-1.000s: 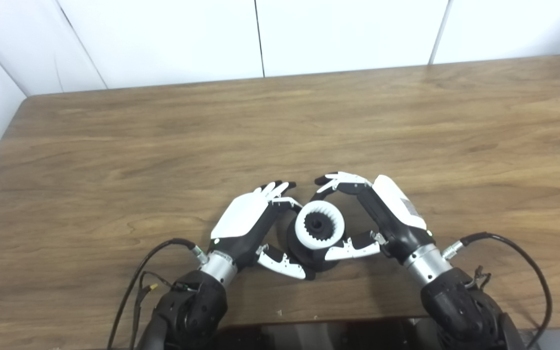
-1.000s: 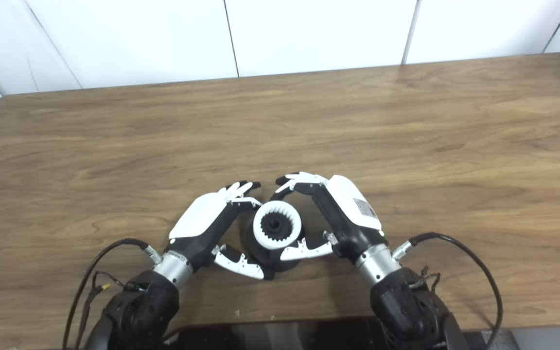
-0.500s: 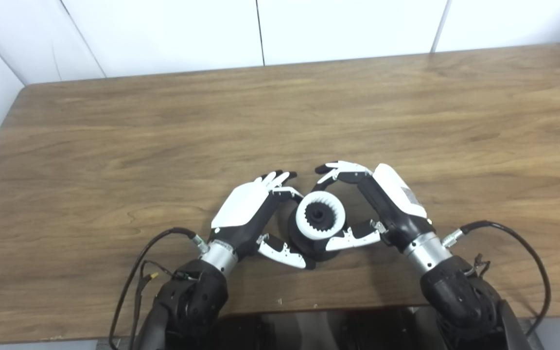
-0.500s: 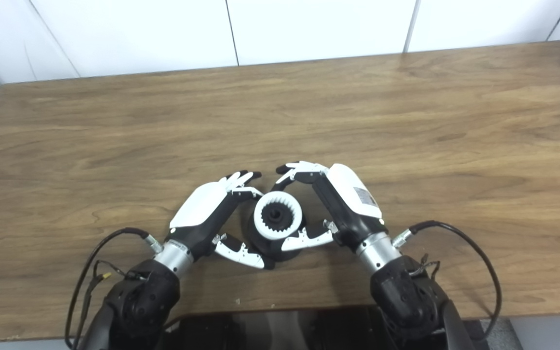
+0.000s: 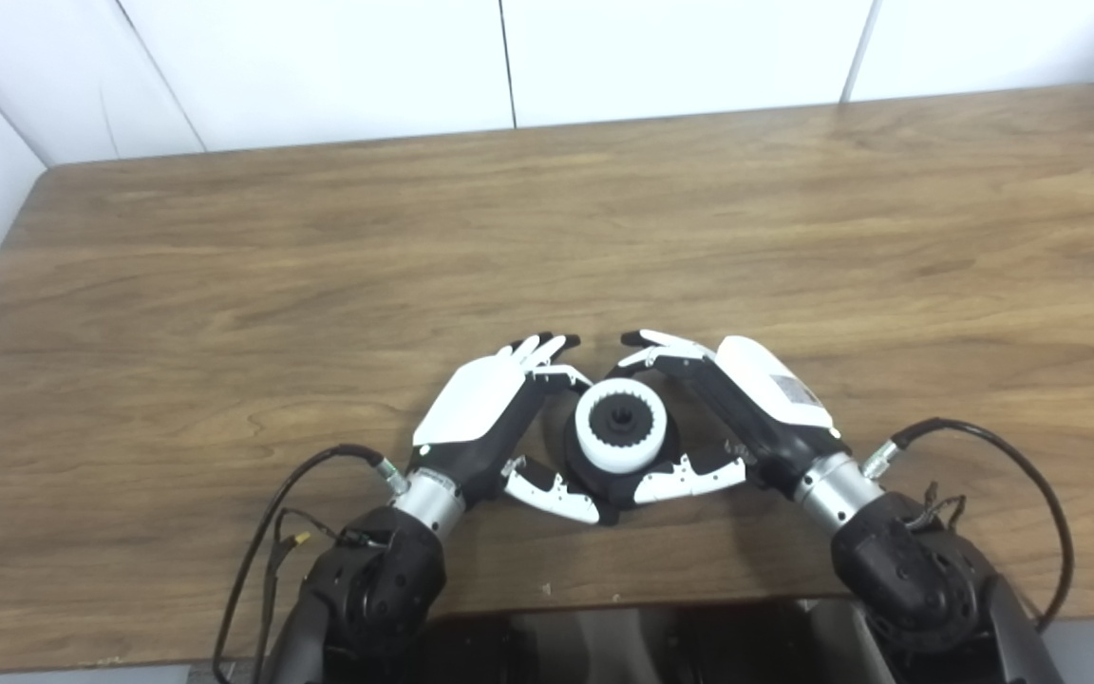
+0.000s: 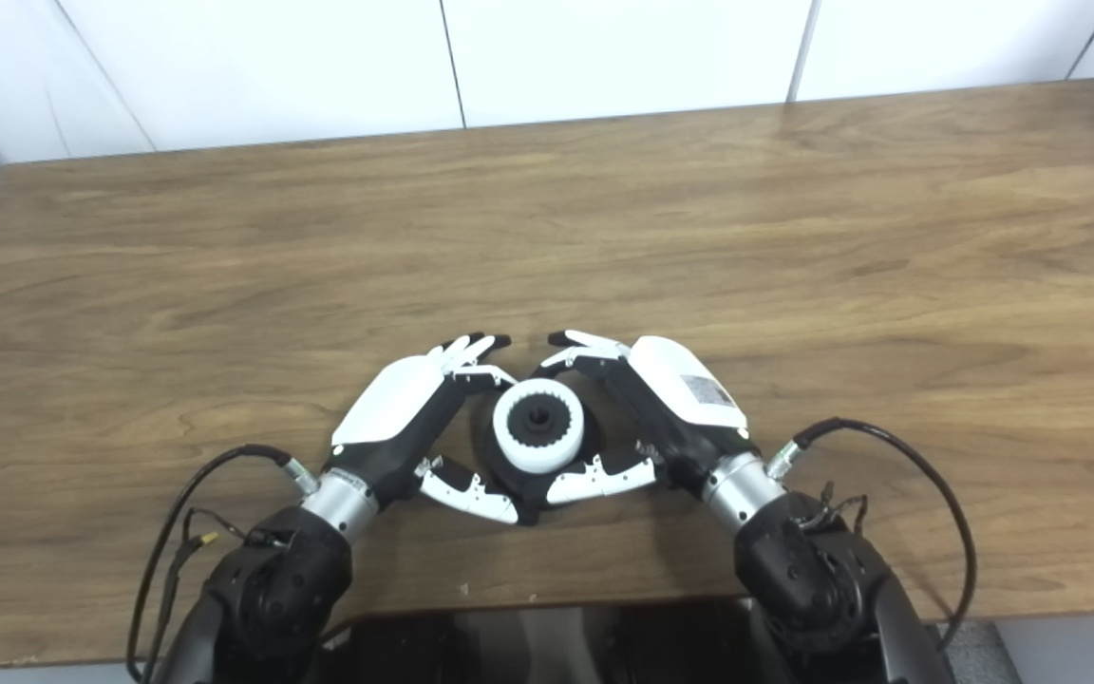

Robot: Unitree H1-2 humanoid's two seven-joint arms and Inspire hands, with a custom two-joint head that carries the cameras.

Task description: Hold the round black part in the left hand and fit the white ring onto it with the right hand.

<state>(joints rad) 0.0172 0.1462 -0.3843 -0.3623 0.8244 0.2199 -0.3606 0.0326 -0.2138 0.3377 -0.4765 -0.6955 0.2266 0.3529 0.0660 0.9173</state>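
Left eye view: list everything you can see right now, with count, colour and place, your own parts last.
table: one, brown wood, fills the view.
wall panels: white, behind the table's far edge.
black part: one, round, near the table's front edge, between the hands.
white ring: one, toothed inside, on top of the black part.
cables: black, looping from each wrist.
left hand: white and black, cupped around the black part's left side.
right hand: white and black, curled around the right side, thumb under the ring.
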